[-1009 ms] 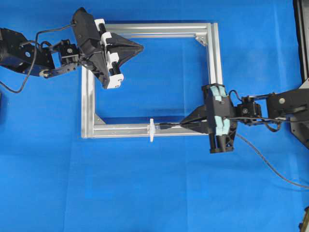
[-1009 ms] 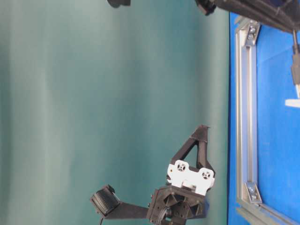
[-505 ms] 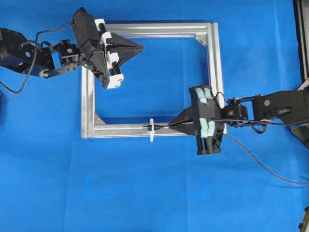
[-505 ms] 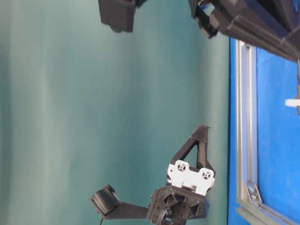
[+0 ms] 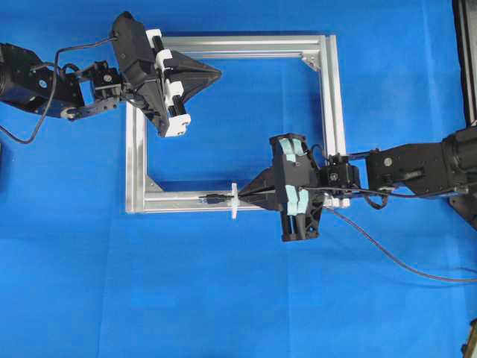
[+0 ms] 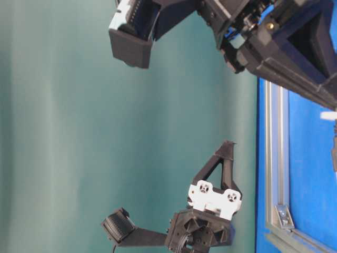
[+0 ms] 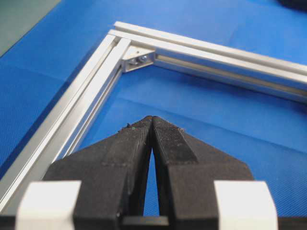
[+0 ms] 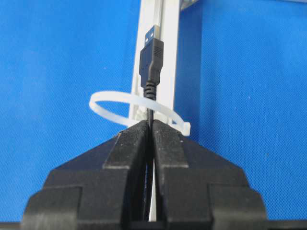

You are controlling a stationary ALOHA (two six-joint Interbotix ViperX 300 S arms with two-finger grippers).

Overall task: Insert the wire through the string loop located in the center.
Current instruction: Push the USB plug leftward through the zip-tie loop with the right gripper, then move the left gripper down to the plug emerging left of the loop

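Wire (image 8: 150, 62) now through loop (image 8: 139, 111) (previously short)

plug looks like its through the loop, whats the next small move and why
Probably have the right gripper, shut on the wire, keep pushing along the bar. The plug is already past the loop, but the fingertips sit right at it, so little cable is through.

Brushed silver aluminium frame (image 5: 333, 112) on matt, finely woven blue cloth (image 5: 223, 298) — translucent white plastic string loop (image 8: 136, 108), matt black rubbery wire (image 8: 150, 62), metal-tipped.
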